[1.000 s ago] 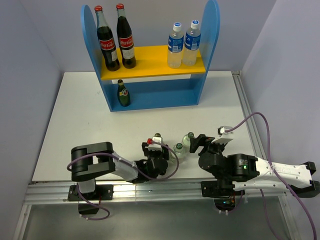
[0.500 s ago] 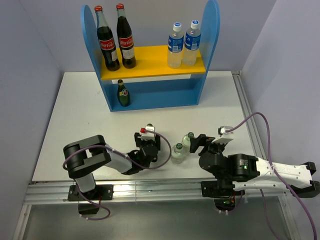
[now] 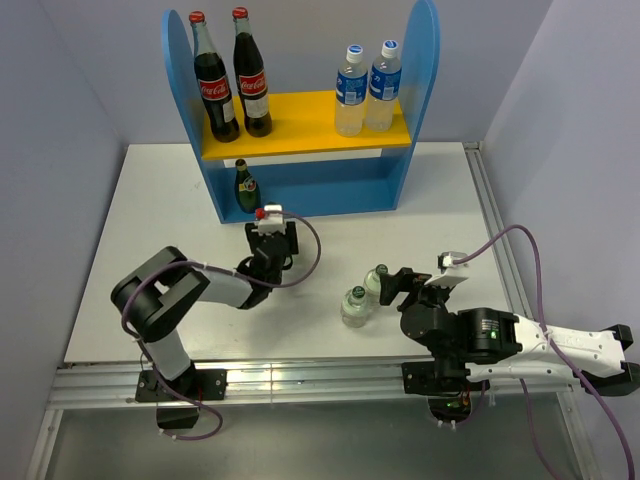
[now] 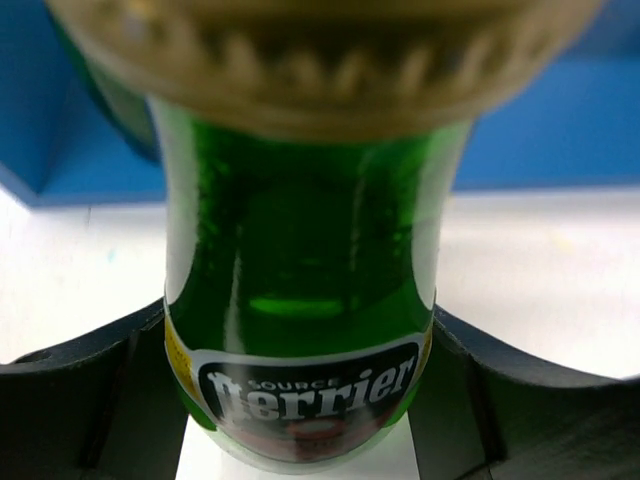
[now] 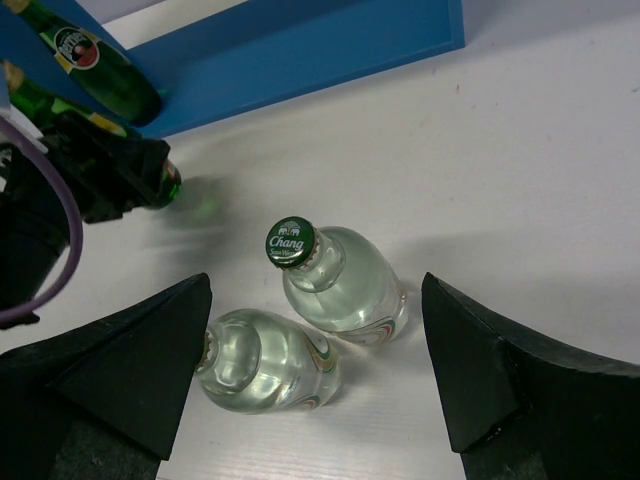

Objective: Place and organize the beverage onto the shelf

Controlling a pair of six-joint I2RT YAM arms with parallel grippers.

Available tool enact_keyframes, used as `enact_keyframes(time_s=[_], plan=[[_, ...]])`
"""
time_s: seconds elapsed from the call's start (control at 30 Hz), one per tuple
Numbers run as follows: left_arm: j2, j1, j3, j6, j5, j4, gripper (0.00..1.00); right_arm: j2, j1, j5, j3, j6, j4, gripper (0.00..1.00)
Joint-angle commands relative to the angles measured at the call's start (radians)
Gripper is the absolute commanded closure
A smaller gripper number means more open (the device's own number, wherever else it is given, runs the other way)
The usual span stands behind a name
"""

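Bottle point(image 4: 300, 290) in left hand point(image 3: 270, 243), near shelf point(image 3: 330, 190) front

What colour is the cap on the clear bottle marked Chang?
The cap is green with white lettering, clearest in the right wrist view.

The left arm point(image 3: 190, 285) is standing with its elbow raised over its base and its forearm pointing forward and to the right. The left gripper point(image 3: 270, 238) is clamping a green bottle point(image 4: 300, 300) upright, its fingers point(image 4: 80, 400) pressing against both sides of it. The right arm point(image 3: 500, 340) is sitting folded low near its base. The right gripper point(image 3: 397, 284) is facing forward and left with its jaws gaping wide, gripping nothing.
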Motion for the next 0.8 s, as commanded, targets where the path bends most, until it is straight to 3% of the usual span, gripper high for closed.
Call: enact_keyframes(time_s=[0.0,0.47,0.77], plan=[[-0.018,0.034,0.110,0.046,0.071,0.144,1.00,0.005,0.006,0.024,-0.002,0.001,0.028,0.08],[0.171,0.172,0.364,0.042,0.183,0.115,1.00,0.005,0.004,0.018,-0.005,-0.015,0.043,0.08],[0.249,0.247,0.452,0.020,0.238,0.064,1.00,0.008,0.004,0.016,-0.007,-0.022,0.052,0.08]])
